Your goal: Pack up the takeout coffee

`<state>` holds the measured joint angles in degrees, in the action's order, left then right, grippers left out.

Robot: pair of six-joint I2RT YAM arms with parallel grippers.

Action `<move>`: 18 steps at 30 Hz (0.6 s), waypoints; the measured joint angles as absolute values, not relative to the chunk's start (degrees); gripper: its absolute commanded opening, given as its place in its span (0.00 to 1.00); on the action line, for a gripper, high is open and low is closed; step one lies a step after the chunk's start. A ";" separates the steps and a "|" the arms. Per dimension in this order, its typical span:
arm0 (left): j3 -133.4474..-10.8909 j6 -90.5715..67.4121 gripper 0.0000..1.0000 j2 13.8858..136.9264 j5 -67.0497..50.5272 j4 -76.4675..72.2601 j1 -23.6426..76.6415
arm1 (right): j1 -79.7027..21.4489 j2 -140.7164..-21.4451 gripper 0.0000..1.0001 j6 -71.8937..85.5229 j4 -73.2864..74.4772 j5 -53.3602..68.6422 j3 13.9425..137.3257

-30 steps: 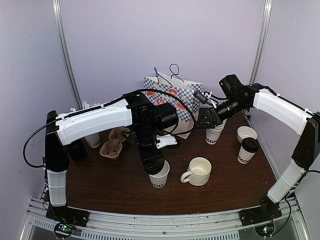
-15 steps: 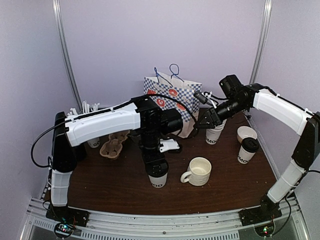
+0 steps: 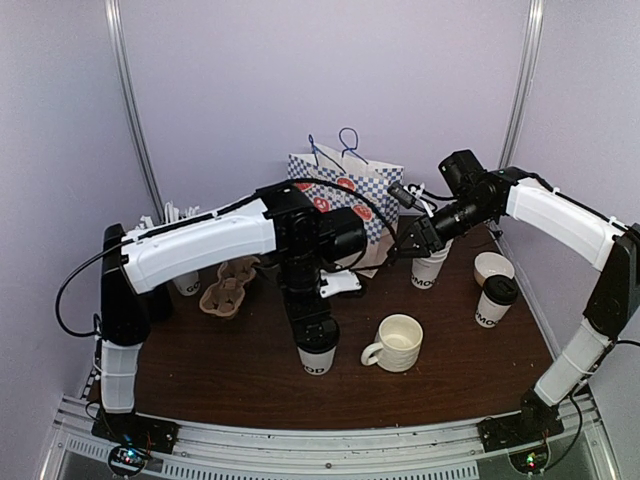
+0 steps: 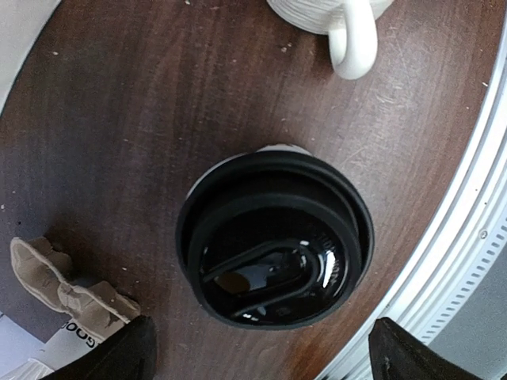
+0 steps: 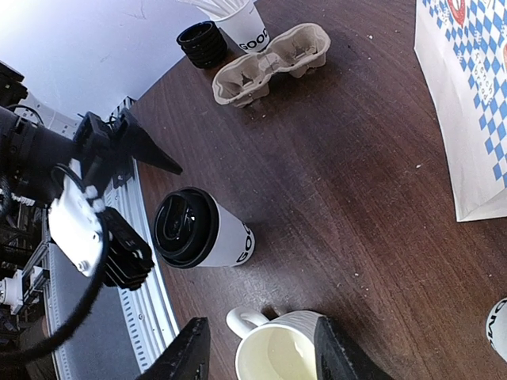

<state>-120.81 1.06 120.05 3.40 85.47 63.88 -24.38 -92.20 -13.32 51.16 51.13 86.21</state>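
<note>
- Our left gripper stands as wide as it goes and holds nothing; its fingertips straddle the nearer lidded cup, which stands upright near the front of the table, just left of the mug
- Our right gripper hangs about half open in front of the paper bag, with nothing between its fingers
- The second lidded cup stands at the right side of the table, well apart from the first
- Risk: if we close on the black lid and not on the paper wall, the lid may pop off and the coffee spill
- Risk: too hard a squeeze would buckle the thin wall, while too light a one would let the cup slip on the lift
- Risk: the mug is near enough that a sideways swing could knock it
- Risk: the cardboard carrier looks light and may slide if we press a cup into it off centre
- Count: two lidded cups, one mug, one bag, one carrier, one stack of spare lids
- Count, less sure: one open cup, and one printed cup under the right arm, whose top we cannot see
</note>
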 measured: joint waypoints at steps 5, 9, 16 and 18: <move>-114.13 -0.47 0.98 110.96 8.05 79.99 63.51 | -24.40 -92.20 0.46 -13.58 51.37 50.26 86.21; -103.79 -6.70 0.93 97.89 8.34 72.18 61.71 | -25.54 -92.27 0.45 -13.54 52.01 50.15 86.21; -80.86 -23.68 0.75 82.02 4.69 53.41 57.30 | -33.28 -96.49 0.39 -13.26 52.40 50.94 86.21; -73.21 -28.99 0.74 80.07 2.39 47.13 56.90 | -35.42 -98.96 0.35 -12.69 52.36 51.70 86.21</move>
<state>-73.21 -28.99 80.07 2.39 47.13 56.90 -35.42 -98.96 -12.69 52.36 51.70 86.21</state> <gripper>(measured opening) 0.762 0.398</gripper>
